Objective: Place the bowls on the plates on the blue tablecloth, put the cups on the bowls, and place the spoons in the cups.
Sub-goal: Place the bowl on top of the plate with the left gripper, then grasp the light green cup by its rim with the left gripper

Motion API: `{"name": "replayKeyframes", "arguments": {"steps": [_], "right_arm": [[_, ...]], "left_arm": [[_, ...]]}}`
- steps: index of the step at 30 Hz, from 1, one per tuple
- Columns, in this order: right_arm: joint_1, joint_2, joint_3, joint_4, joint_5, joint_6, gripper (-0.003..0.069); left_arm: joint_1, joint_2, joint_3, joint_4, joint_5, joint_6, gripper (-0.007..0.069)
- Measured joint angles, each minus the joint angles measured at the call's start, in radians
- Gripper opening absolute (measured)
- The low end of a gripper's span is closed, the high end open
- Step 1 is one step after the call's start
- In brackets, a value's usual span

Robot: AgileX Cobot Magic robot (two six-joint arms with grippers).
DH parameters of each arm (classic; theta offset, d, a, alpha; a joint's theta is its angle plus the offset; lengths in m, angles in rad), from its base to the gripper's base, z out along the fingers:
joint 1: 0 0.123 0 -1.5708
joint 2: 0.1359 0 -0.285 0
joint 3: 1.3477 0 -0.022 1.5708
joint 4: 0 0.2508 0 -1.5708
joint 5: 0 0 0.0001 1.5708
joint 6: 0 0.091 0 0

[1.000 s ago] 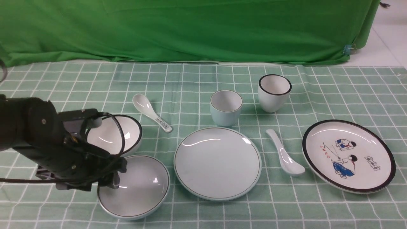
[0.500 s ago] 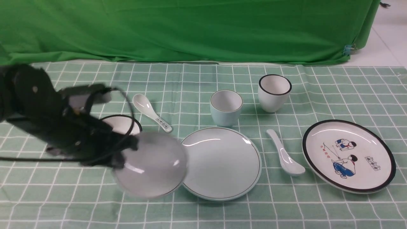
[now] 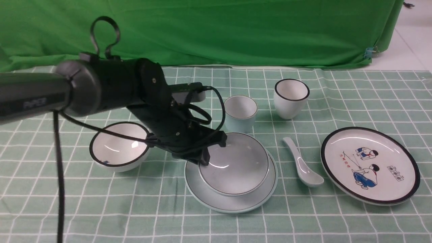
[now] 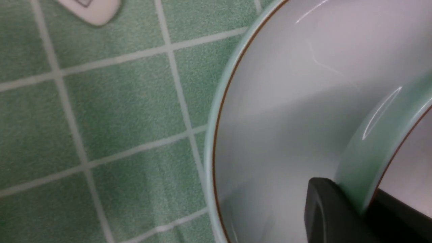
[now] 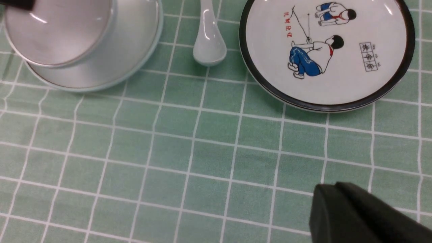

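- The left arm hides the patterned spoon [image 4: 91, 8] from the front; we see only its handle tip by the wrist.
- Reaching in from the left, the left pincer [image 3: 204, 158] pinches the rim of the pale blue-grey bowl [image 3: 236, 165] over the pale blue plate [image 3: 233, 205]; we cannot tell whether they touch.
- The right pincer [image 5: 332, 209] is pressed together, empty, above the blue tablecloth [image 5: 202, 152].
- A second ago the bowl sat on the cloth, front-left.
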State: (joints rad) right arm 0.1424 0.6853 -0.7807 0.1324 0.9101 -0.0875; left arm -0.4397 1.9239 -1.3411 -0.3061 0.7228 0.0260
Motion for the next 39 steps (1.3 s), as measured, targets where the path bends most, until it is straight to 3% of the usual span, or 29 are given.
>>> {"name": "replayKeyframes", "arguments": {"steps": [3,7,12,17,21,28,35,39], "right_arm": [[0.000,0.000,-0.001,0.000,0.002,0.000,0.0044],[0.000,0.000,-0.001,0.000,0.004,0.000,0.0050],[0.000,0.000,-0.001,0.000,0.004,0.000,0.0054],[0.000,0.000,-0.001,0.000,0.005,0.000,0.0062],[0.000,0.000,-0.001,0.000,0.005,0.000,0.0067],[0.000,0.000,-0.001,0.000,0.005,0.000,0.0069],[0.000,0.000,-0.001,0.000,0.005,0.000,0.0069],[0.000,0.000,-0.001,0.000,0.005,-0.003,0.0070]], "left_arm": [[0.000,0.019,-0.016,0.011,0.018,-0.002,0.0027],[0.000,0.023,-0.022,0.029,0.013,-0.005,0.0094],[0.000,0.024,-0.048,0.032,0.011,-0.007,0.0245],[0.000,0.028,-0.220,0.042,0.020,-0.041,0.0403],[0.001,0.074,-0.381,0.050,0.003,-0.037,0.0453],[0.001,0.241,-0.569,0.103,0.032,-0.036,0.0463],[0.001,0.345,-0.607,0.157,0.029,-0.069,0.0463],[0.001,0.367,-0.608,0.154,0.028,-0.078,0.0412]]}}
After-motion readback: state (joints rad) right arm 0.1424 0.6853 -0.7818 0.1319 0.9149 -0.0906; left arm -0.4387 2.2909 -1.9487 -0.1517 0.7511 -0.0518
